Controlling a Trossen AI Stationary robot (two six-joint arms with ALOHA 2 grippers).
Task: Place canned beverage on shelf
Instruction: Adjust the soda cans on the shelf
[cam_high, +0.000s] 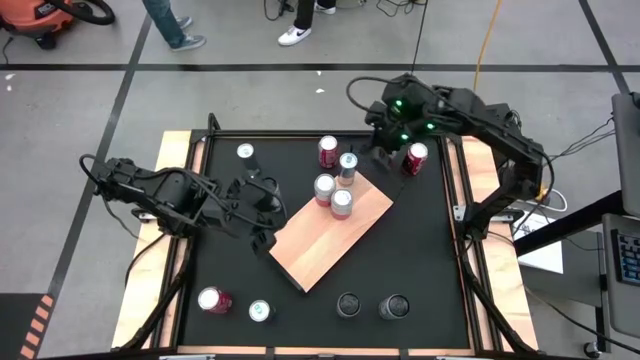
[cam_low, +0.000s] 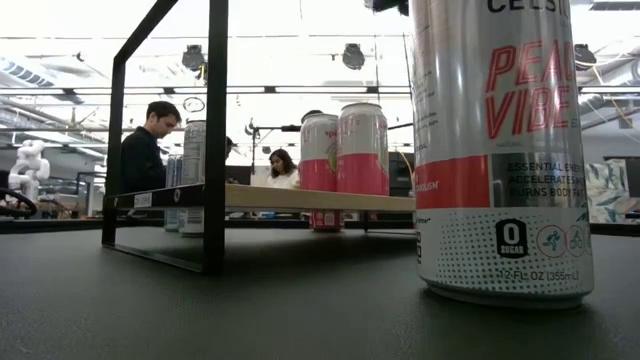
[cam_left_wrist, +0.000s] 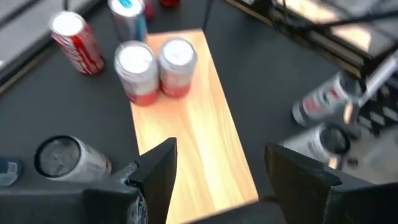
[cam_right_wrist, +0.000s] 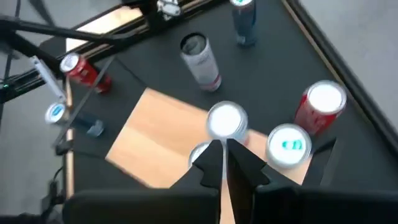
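Your left gripper (cam_high: 262, 213) stands at the near end of the shelf (cam_high: 318, 250), fingers part-open and holding nothing; the right gripper (cam_high: 385, 150) waits with fingers shut and empty by the far corner. Two cans (cam_high: 333, 196) stand upright together on the board, a third (cam_high: 347, 169) at its far edge — loose cans lie around it on the table (cam_high: 420, 260). Risk noted: a careless sweep across the shelf could topple that cluster — the cans stand touching.

The near can (cam_low: 500, 150) is cut off at its top.
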